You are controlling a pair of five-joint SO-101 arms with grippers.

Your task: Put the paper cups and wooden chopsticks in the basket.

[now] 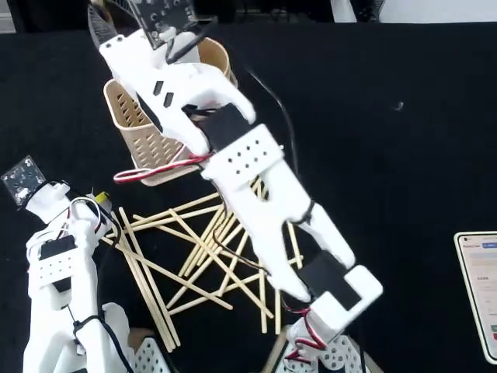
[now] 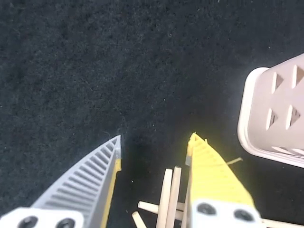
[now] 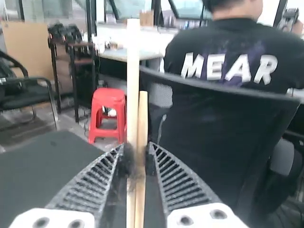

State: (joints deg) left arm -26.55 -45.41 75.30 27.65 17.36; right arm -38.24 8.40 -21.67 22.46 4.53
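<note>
- Closest to the lens are the ribbed jaws of my right gripper. They are closed on two chopsticks, which stand upright side by side between them. One reaches higher above the tips than the other.
- From above, my right arm lies diagonally over the black table. It runs from its base at the near edge up to the far left and crosses above the pile and the basket.
- The basket stands at the far left, and its wall with holes is on the side toward my left arm. Part of its rim is hidden under the right arm.
- A brown cup shows its rim behind the right arm, close to the basket. I cannot tell if it is inside or beside it.
- My left gripper is low over the table with the jaws apart, one grey and one yellow, and it holds nothing. A few stick ends lie between the jaws near their roots.
- The rounded corner of the basket is near the yellow jaw but apart from it, with a strip of black table between them.
- The pile of chopsticks lies loosely crossed between the two arm bases, on the near side of the basket. Its left sticks reach up to my left arm.
- A phone lies at the right edge, and a wide stretch of black table separates it from the pile.
</note>
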